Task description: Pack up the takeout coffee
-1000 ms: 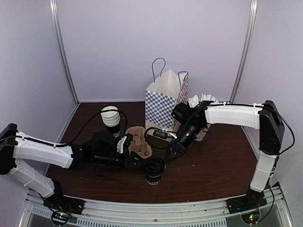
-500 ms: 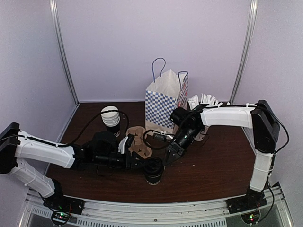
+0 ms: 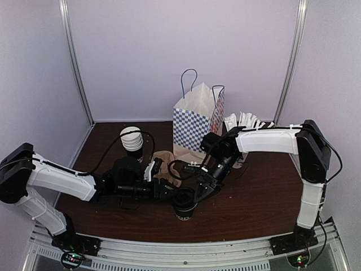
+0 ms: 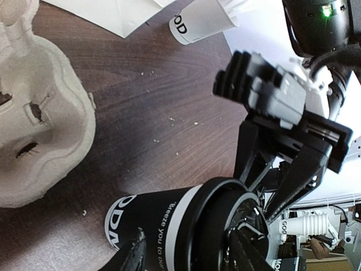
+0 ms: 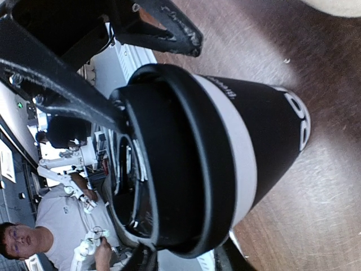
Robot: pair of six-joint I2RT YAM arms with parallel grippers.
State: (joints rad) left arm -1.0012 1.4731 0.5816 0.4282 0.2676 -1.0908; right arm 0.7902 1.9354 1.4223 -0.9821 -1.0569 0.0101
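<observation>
The takeout coffee (image 3: 183,208) stands upright on the dark table (image 3: 265,197), near the front edge and well short of the blue-checkered paper bag (image 3: 193,125) at the back, so none of the packing proper is done yet. Both arms have met over the cup. The left claw (image 3: 169,193) reaches in from the left with its jaws about half open at the cup, and I'd say it has no hold of it. The right claw (image 3: 197,189) comes down from the bag side, its jaws about halfway closed around the black lid (image 5: 169,158). One finger looks to touch the rim, but I cannot tell whether the pair has closed on it. To my eye this is the grasp, or perhaps seating the lid. The brown pulp carrier (image 4: 39,113) lies just behind the cup, between it and the bag, and a stack of lidless cups (image 3: 131,138) sits farther left. Next, one claw needs a firm hold while the other moves clear. Then the cup must go straight up, kept level so nothing spills, over the carrier and above the tall bag's mouth before it is lowered inside.
</observation>
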